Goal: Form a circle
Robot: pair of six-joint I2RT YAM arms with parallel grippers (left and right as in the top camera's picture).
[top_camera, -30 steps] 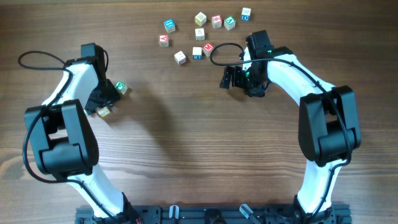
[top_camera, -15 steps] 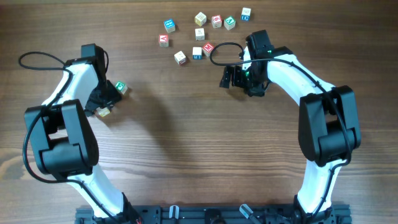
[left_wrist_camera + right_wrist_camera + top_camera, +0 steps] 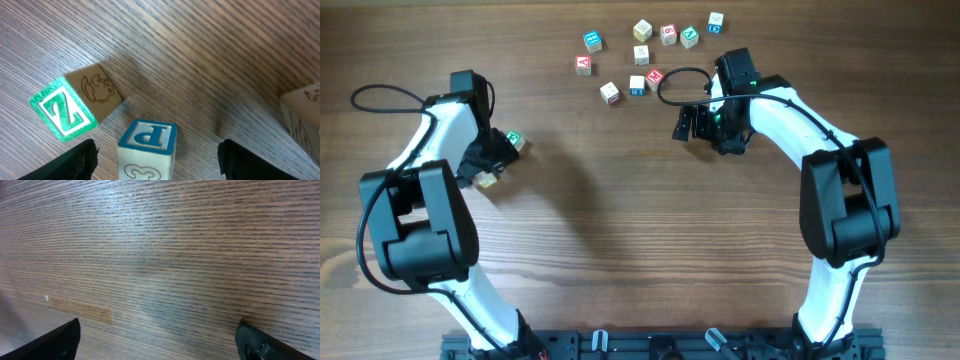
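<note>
**Three cubes laid as the start of a circle; both hands empty**

No full circle is seen. What stands for it is a cluster point(image 3: 514, 141) of three letter cubes at the left of the surface point(image 3: 640, 230), under the left hand point(image 3: 157, 152). The rest of the stock is left in a scatter point(image 3: 642, 55) at the far edge, well apart from the cluster.

In the left wrist view, the P cube point(image 3: 148, 137) is framed between the left hand's fingers point(image 3: 75, 162). Bare wood is seen on both sides of it. The hand is therefore read as open, with nothing gripped, and the cube stands free on the surface. The Z cube point(image 3: 62, 112) is set just beside it and turned at an angle. The third cube point(image 3: 302, 117) is kept apart on the other side. This spacing and turning is judged to be deliberate, with the cubes laid along a curve rather than in a row.

The right hand point(image 3: 157, 337) is held wide open over bare wood, just below the scatter, and nothing is held in it. It is judged to be placed there so that the next cube can be reached quickly.

Only a short arc is in place, so most of the work is judged to remain.
</note>
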